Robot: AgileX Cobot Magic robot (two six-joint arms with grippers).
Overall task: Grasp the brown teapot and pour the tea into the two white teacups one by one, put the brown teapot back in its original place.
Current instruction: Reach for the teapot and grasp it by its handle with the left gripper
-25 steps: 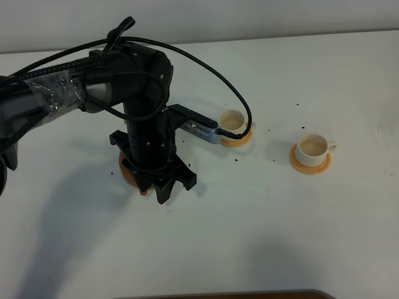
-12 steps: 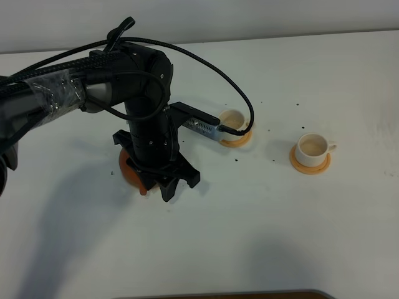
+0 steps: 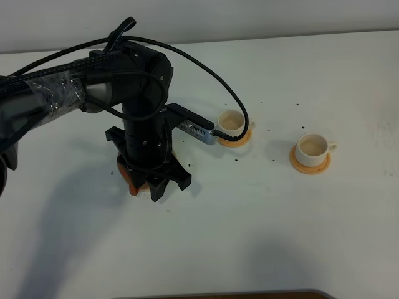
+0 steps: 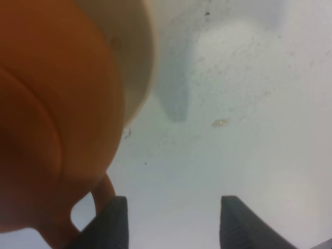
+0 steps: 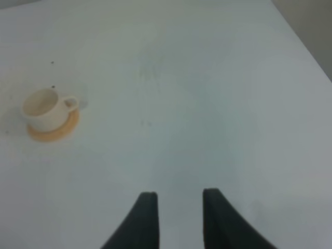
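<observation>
**Left arm covers the teapot; both cups stand clear on the right**

In the high view the black left arm comes in from the left edge and bends down over the brown teapot. It hides nearly all of the pot, and only a sliver of reddish-brown shows at the arm's lower left.

The left wrist view shows the pot close and blurred, sitting on the pale tan disc. The left gripper has its two fingers partly open with only bare table between them. The teapot's loop handle lies just beside one finger, outside the gap.

Right of the arm, near the middle of the high view, the first white teacup sits on an orange coaster. The arm's grey camera box juts toward it and overlaps the coaster's near edge.

The second white teacup stands further right on its own orange coaster, well apart from the arm. Dark specks dot the white table between the cups.

The right gripper hangs over empty table. Its fingers are slightly parted and hold nothing, and one cup on its coaster is visible far off.
</observation>
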